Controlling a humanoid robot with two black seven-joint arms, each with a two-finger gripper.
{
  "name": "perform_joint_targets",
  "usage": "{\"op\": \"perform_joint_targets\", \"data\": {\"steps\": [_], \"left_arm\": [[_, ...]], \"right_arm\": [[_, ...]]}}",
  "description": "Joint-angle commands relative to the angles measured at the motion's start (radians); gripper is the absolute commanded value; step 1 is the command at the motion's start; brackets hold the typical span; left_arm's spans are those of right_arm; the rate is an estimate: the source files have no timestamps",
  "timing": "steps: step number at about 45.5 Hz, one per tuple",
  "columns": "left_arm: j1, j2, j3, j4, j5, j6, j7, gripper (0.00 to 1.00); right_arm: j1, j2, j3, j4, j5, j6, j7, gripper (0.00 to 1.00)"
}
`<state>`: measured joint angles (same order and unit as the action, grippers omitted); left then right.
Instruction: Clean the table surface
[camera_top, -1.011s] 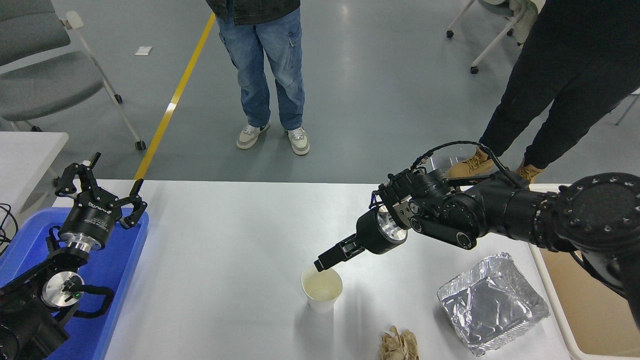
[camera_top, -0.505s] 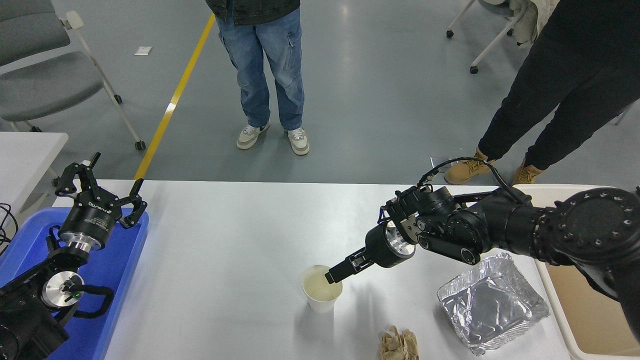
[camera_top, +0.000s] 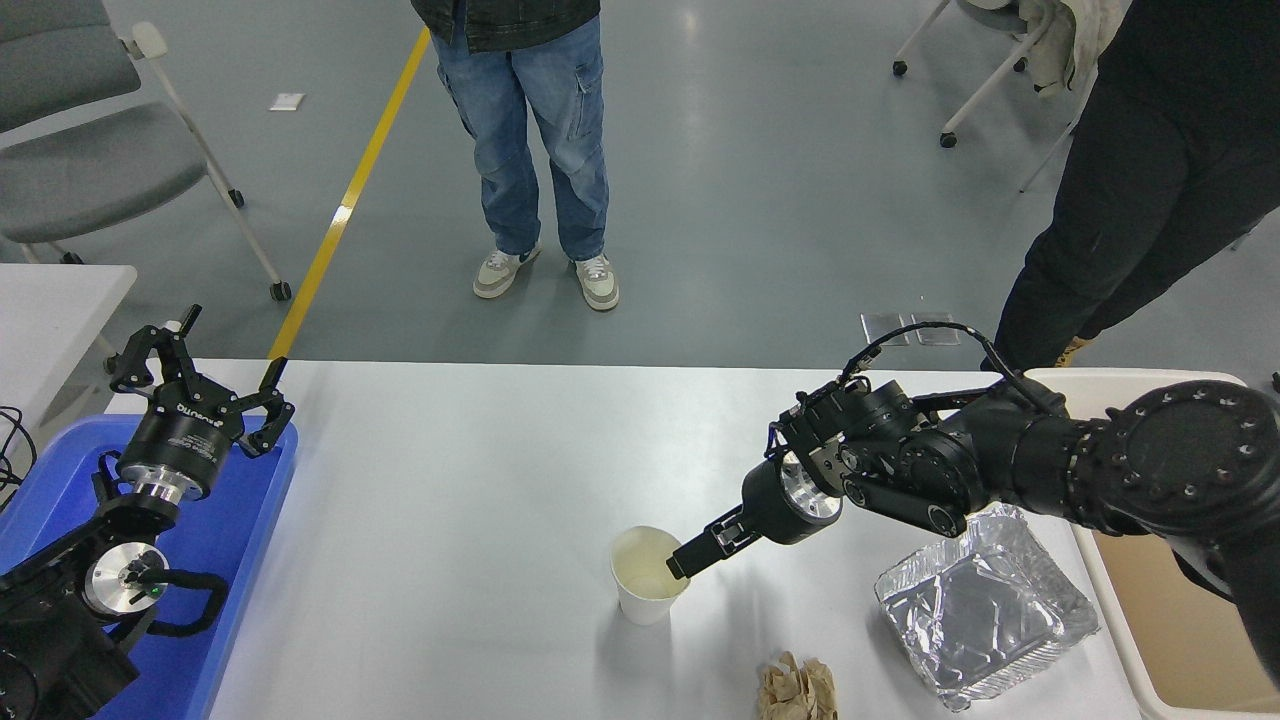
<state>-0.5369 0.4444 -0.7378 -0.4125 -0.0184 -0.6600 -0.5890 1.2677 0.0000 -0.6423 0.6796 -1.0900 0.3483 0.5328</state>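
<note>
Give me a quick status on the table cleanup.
Right gripper open at paper cup rim. Left gripper open, parked over blue bin. Table surface also holds foil tray and crumpled paper.

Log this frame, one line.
right gripper: open at paper cup rim | left gripper: parked, open | table surface: foil tray, crumpled paper remain

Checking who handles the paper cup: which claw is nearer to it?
The right. The right claw sits at the paper cup's right rim, fingers still open. The left claw is parked far off over the blue bin at the table's left edge.
</note>
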Motion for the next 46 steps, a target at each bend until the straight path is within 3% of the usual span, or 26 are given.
{"op": "perform_joint_targets", "data": {"steps": [1, 8, 20, 46], "left_arm": [[0.0, 0.0, 0.0, 0.0, 0.0, 0.0, 0.0, 1.0], [0.0, 0.0, 0.0, 0.0, 0.0, 0.0, 0.0, 1.0], [0.0, 0.0, 0.0, 0.0, 0.0, -0.001, 0.0, 1.0], [0.0, -0.001, 0.0, 0.0, 0.0, 0.0, 0.0, 1.0]], "right_arm": [[-0.001, 0.0, -0.005, -0.002, -0.031, 0.0, 0.079, 0.79], [0.001, 0.0, -0.01, -0.009, -0.062, 0.0, 0.137, 0.53], [0.004, 0.0, -0.01, -0.023, -0.129, 0.0, 0.183, 0.0], [0.047, 0.0, -0.002, -0.069, -0.139, -0.009, 0.239, 0.0]]}}
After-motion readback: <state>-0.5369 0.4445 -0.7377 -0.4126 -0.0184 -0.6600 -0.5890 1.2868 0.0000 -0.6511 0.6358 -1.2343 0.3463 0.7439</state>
